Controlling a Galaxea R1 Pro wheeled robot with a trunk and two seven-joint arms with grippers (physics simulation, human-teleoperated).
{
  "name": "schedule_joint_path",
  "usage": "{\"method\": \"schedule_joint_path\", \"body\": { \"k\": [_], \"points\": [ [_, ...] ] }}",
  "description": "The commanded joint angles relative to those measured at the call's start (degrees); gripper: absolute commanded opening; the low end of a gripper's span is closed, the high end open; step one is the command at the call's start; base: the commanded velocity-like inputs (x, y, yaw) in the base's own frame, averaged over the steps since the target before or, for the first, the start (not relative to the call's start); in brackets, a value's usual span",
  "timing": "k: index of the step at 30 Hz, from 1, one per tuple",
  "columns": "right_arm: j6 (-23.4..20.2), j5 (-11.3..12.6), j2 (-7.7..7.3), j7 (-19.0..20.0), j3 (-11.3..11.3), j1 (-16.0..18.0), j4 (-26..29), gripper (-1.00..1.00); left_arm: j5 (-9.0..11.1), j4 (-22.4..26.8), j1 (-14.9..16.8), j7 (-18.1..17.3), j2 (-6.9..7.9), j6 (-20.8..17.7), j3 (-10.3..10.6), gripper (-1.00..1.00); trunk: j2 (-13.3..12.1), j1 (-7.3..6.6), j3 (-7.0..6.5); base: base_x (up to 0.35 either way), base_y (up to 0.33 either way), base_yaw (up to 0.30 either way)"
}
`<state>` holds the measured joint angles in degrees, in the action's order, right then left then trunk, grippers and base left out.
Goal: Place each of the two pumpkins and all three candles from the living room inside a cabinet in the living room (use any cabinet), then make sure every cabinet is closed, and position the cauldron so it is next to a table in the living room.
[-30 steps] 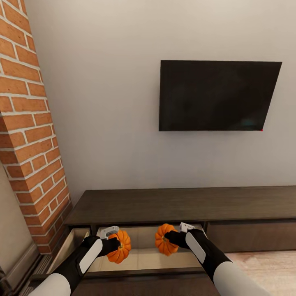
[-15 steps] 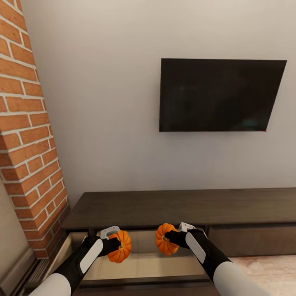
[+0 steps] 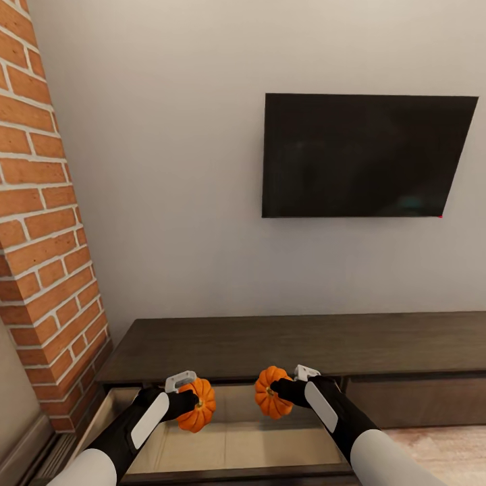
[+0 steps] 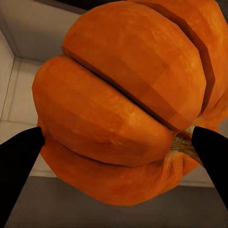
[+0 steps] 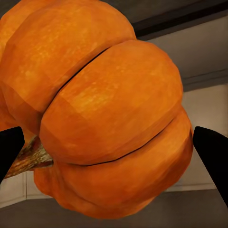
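Pumpkins (image 3: 196,405) (image 3: 269,392) clamped in left gripper (image 3: 191,399) and right gripper (image 3: 278,390), above open cabinet (image 3: 283,341) drawer.

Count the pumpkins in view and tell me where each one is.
2. One pumpkin is held in the left gripper, the other pumpkin in the right gripper, both above the open drawer of the dark cabinet.

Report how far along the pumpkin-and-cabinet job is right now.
Done: the cabinet has one drawer pulled open, its pale inside showing nothing in it. In hand: the left tool grips one pumpkin and the right tool grips the other pumpkin, both held above that drawer. Left: release both pumpkins inside, stow the candles, shut the drawer, and place the cauldron by the table.
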<state>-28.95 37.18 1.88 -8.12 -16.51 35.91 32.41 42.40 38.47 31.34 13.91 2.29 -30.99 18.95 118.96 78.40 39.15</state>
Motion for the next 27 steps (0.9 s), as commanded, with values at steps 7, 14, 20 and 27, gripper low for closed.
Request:
{"method": "schedule_joint_path", "body": {
  "k": [7,14,20,27],
  "points": [
    [-0.1,0.6,-0.04,-0.7,-0.3,0.0,0.1,-1.0,0.6,0.1,0.0,0.3,0.08,0.1,0.4,-1.0,0.0,-0.01,0.07,0.001,0.0,0.0],
    [-0.2,0.7,-0.04,-0.7,-0.3,0.0,0.1,-1.0,0.5,0.1,0.0,0.3,0.08,0.1,0.4,-1.0,0.8,0.43,0.42,0.0,0.0,0.0],
    [-0.7,0.7,-0.04,-0.7,-0.3,0.0,0.1,-1.0,0.6,0.1,0.0,0.3,0.08,0.1,0.4,-1.0,3.2,1.75,1.5,0.0,0.0,0.0],
    [-1.1,0.6,-0.04,-1.2,-0.3,0.0,0.1,-1.0,0.5,0.1,0.0,0.3,0.3,0.1,0.2,-1.0,6.0,3.29,2.76,0.0,0.0,0.0]
  ]
}}
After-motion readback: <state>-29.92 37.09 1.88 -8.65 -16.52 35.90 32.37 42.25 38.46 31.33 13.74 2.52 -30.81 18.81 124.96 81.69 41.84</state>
